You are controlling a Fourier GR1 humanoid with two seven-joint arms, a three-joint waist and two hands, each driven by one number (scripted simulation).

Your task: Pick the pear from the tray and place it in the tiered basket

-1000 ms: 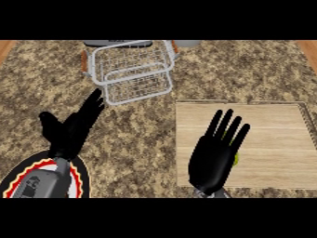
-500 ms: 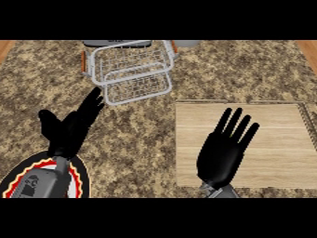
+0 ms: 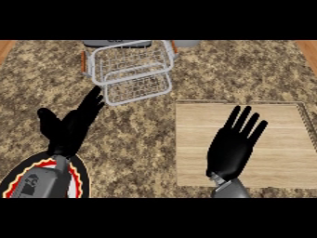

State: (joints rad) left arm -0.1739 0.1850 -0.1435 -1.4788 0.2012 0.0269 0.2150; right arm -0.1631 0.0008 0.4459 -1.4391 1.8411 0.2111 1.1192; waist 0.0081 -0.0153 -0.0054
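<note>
- the right hand (image 3: 233, 146) hangs over the tray (image 3: 284, 139), near its left side, with the fingers straight and spread, pointing away from the robot. it pinches nothing.
- the pear does not show anywhere. most likely it lies on the tray under this hand, but this is only a judgement.
- risk: if the fingers close while the pear is not centred under the palm, it can roll away over the flat wood, because a pear is round and smooth.
- risk: the hand covers the fruit from the head view, so a bad alignment would be hard to notice before the grasp.
- risk: the basket (image 3: 133, 74) stands well apart from the tray, up and to the left. the carry must cross the bench (image 3: 140, 139), and the hand could knock the wire rim when it comes in too low.
- the left hand (image 3: 68, 128) is open with relaxed fingers over the bench, between the plate (image 3: 80, 179) and the basket. it may stand in the way of the carry.
- containers: the wire basket shows nothing inside on the tiers that are visible. the tray shows only bare wood around the hand. the plate is partly hidden by the left forearm, and what it holds cannot be told.
</note>
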